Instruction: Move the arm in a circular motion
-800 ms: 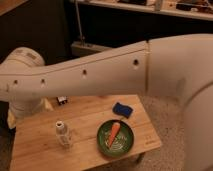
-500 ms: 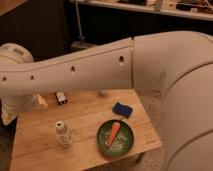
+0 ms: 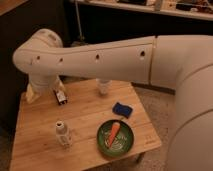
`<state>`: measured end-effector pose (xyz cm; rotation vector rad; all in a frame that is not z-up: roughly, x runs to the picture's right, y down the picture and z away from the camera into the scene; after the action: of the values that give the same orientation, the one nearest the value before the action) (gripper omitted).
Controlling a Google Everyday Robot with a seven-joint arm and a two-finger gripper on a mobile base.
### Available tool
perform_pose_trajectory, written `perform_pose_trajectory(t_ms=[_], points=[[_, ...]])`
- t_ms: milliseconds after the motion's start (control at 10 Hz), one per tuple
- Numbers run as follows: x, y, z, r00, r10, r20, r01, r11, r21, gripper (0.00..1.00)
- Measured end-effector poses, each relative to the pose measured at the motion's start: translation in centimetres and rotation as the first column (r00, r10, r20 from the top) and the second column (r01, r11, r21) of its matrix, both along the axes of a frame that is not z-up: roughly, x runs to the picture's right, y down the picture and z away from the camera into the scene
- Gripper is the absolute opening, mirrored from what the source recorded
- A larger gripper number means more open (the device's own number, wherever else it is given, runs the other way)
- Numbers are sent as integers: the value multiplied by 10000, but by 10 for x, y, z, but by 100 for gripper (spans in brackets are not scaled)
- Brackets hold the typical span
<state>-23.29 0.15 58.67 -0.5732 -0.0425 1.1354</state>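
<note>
The arm [image 3: 100, 60] is a thick cream-white tube with dark screw holes. It reaches from the right edge across the picture to a rounded elbow joint [image 3: 44, 46] at the upper left, above the far left part of the wooden table [image 3: 85, 112]. Below the elbow a cream part drops to the table's far left edge, where the gripper [image 3: 31, 94] is, its two open fingers in view below the arm.
On the table stand a small dark object [image 3: 61, 96], a white cup [image 3: 103, 86], a blue sponge [image 3: 122, 109], a small white bottle [image 3: 61, 134] and a green plate [image 3: 106, 145] holding a carrot [image 3: 114, 132]. Dark shelving runs behind the table.
The elbow has swung to the right and upward in the view, after first drifting left. The things on the table have not moved.
</note>
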Motion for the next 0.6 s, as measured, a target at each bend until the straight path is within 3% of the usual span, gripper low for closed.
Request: perform_pose_trajectory(t_ms=[400, 600], points=[[81, -47, 58, 9932, 897, -746, -910, 9958, -140, 80], [139, -56, 79, 9770, 1570, -1446, -1619, 9865, -229, 80]])
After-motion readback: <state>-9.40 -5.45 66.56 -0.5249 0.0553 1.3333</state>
